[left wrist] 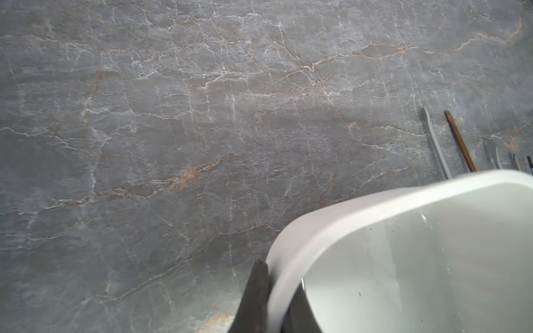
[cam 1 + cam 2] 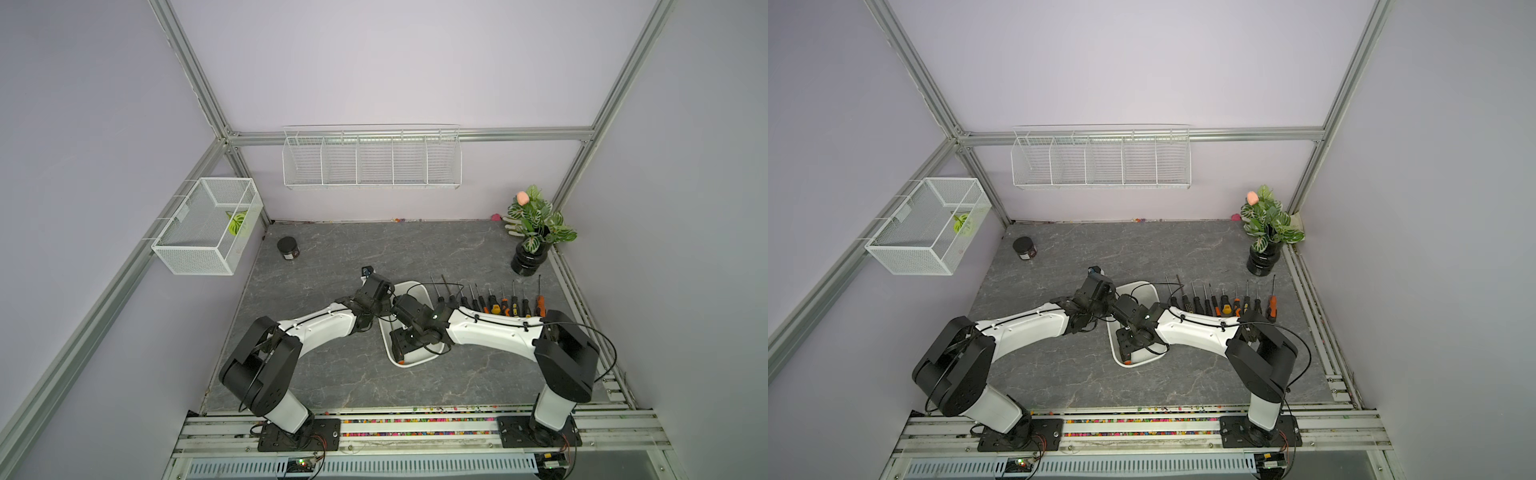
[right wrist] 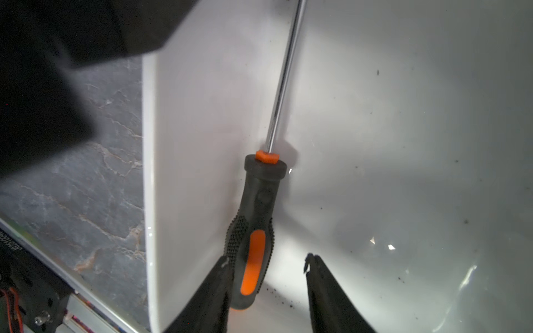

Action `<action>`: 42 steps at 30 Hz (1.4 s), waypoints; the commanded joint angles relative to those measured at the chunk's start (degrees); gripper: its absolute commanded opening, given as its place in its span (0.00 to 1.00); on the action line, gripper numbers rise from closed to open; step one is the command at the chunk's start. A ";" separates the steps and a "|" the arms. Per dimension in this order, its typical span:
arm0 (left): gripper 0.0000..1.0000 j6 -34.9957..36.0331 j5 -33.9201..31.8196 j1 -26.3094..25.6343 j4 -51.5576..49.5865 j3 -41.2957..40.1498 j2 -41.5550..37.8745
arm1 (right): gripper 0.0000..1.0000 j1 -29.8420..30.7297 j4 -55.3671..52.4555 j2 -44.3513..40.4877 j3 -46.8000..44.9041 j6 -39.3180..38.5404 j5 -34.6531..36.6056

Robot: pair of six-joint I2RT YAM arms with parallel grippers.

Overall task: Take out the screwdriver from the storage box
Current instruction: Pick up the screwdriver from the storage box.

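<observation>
Table: grey, marble-veined; it carries everything below.
Storage box: white tub, mid-table between my two arms, set at a slant.
Row of screwdrivers: on the table just beside the box on my right, shafts pointing to the back wall.
Left end effector: clamped on the box's wall at a corner, one finger outside, one inside.
Right end effector: down inside the box, jaws apart around the handle; one finger is against the grip, the other stands clear of it.
Screwdriver: black and orange handle, lying in the box along its side wall, with the steel shaft running away from my fingers.
</observation>
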 commanded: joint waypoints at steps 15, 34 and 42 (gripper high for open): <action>0.00 -0.06 1.37 1.40 3.38 -0.87 -0.38 | 0.46 -0.66 -4.61 8.28 7.02 -1.03 -1.98; 0.00 -0.32 2.03 1.93 4.98 -1.77 -0.84 | 0.47 1.38 -11.58 6.43 3.97 -2.74 -2.60; 0.00 -0.55 1.93 1.94 5.03 -1.98 -1.17 | 0.45 3.69 -15.26 10.38 8.56 -4.42 -1.39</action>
